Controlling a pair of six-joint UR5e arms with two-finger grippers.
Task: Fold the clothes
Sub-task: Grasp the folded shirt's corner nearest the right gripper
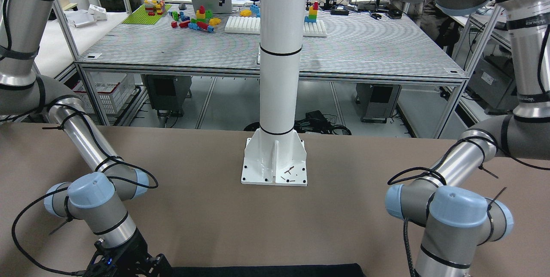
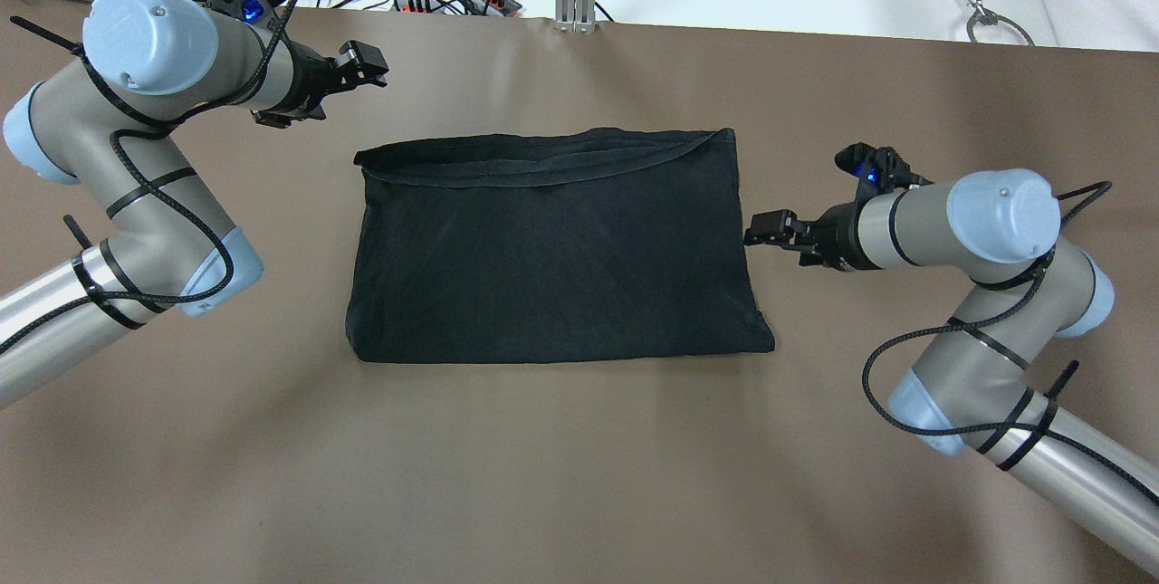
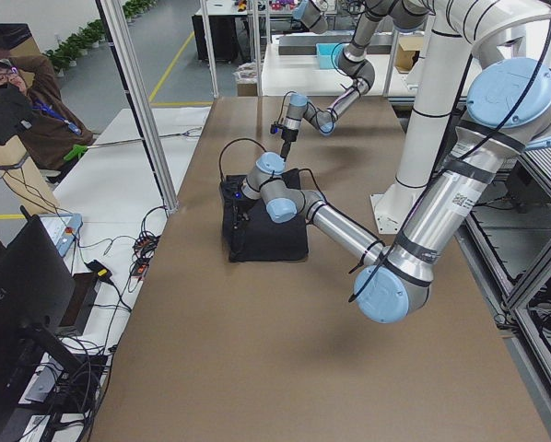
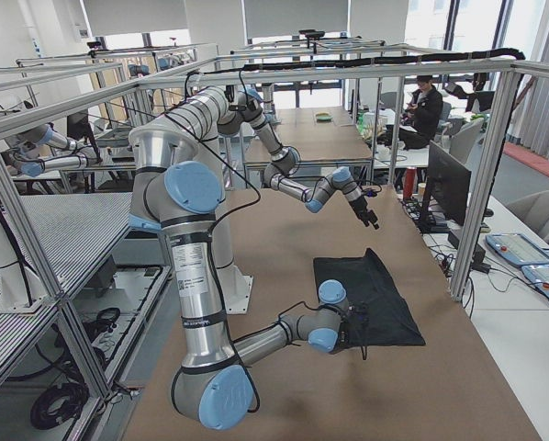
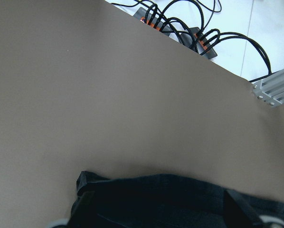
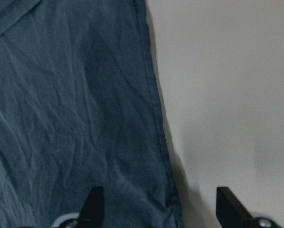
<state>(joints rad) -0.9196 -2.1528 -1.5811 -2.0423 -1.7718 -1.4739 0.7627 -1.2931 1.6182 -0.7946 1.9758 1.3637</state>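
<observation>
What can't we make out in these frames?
Front-facing view: bottom edge cuts off all but a strip of the clothes.
Exterior left view: the left arm hides part of the clothes.
Right wrist view: fingertips of the right gripper cropped by the bottom edge; contact with the clothes unclear.
Overhead view: top layer hides layers underneath.

Soft, matt, faintly creased black cloth on a smooth matt brown table.

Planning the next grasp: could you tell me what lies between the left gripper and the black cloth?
In the overhead view, only bare table separates left gripper and cloth.
</observation>
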